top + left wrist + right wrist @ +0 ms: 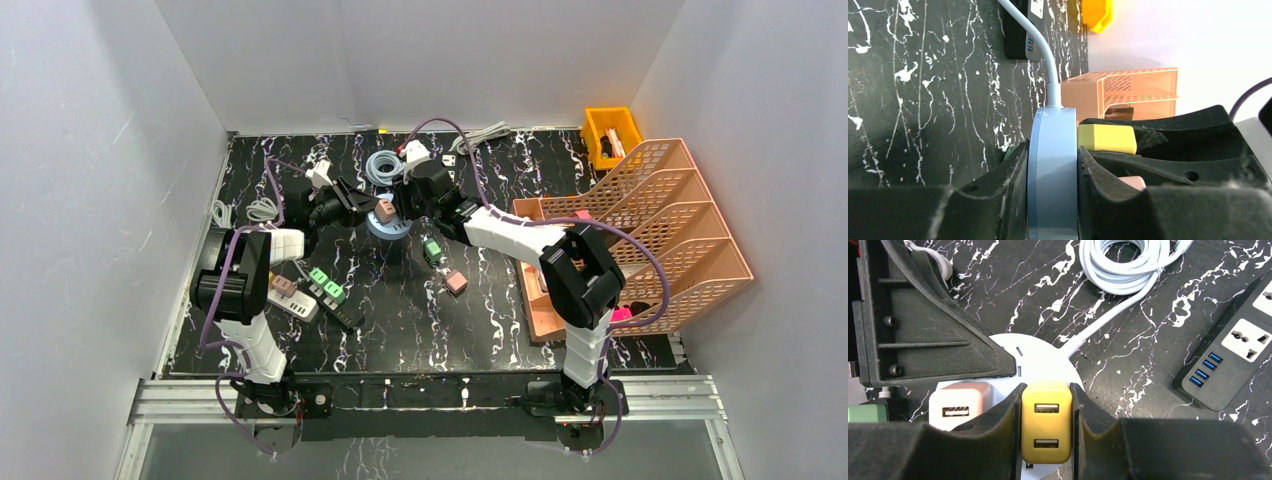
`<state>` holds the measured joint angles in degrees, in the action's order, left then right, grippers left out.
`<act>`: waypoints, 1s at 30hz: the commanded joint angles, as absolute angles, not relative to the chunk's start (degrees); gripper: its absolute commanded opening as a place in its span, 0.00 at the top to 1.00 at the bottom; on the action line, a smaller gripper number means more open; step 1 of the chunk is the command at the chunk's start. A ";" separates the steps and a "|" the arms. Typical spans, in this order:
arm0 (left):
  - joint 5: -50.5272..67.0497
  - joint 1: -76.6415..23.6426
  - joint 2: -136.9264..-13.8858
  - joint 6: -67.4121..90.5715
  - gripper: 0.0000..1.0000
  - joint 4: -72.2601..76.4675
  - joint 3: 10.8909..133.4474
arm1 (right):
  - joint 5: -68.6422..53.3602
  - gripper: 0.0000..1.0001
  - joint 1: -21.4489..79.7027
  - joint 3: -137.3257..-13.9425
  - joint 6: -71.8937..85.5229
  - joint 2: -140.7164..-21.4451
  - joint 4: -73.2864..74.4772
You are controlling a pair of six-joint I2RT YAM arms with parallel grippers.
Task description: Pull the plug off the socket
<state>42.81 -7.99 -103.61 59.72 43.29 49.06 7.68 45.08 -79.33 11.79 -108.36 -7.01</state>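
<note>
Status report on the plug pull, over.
Left gripper shut on round socket. Right gripper shut on yellow plug, not yet out. Pink plug close beside it.

The black, white-veined bench point(480, 320) carries a peach tiered rack point(650, 230) on its right and a yellow bin point(611, 135) far right. Above it is a round socket; on it lie a coiled white cable point(1120, 262), a black power strip point(1233, 360), and a loose green adapter point(433, 249) and pink adapter point(456, 283).

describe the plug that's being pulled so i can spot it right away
Above the black marbled table, find the round socket hub near the back centre. The one you want is the yellow plug on it, in the jaws of the right gripper, with two USB ports, not the single-port pink plug beside it.
</note>
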 commanded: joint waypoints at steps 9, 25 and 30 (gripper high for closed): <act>43.15 -8.53 -103.60 61.58 1.00 47.84 49.45 | -4.33 1.00 43.21 -83.99 10.24 -101.87 -13.91; 33.76 -7.65 -103.41 50.31 1.00 31.58 56.50 | 0.93 1.00 40.11 -74.45 7.52 -91.83 -15.48; 33.00 -7.60 -103.68 49.31 1.00 30.55 56.88 | -14.51 1.00 34.45 -70.40 15.81 -90.97 -21.39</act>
